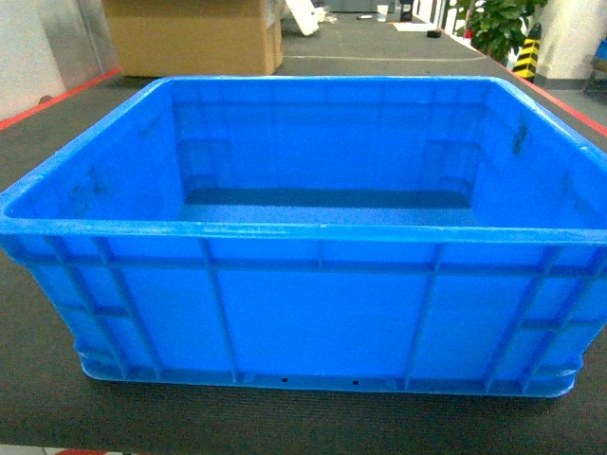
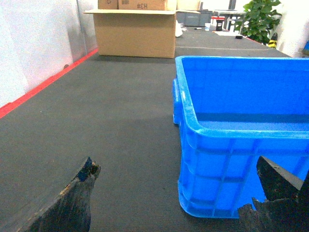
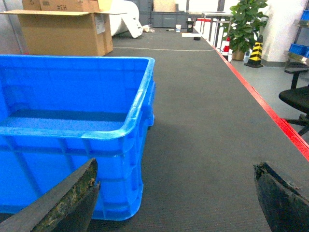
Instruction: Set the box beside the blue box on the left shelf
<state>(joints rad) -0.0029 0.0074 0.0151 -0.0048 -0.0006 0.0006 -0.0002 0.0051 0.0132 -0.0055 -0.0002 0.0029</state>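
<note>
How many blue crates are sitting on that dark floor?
1. A single blue crate sits open-topped on the dark floor right before the robot, with a cardboard box beyond it. Others may lie outside these views.

Black stencilled characters reading "#CH" are seen on the upper flap of the brown cardboard carton [image 2: 135, 29] in the left wrist view, beside a further mark too cut off to be read. In the right wrist view the same carton [image 3: 63, 31] is shown with similar dark characters near its top edge, apparently "#CH", though the first letter is blurred. No lettering, label or number is made out on the blue box [image 1: 303, 313] in any view.
</note>
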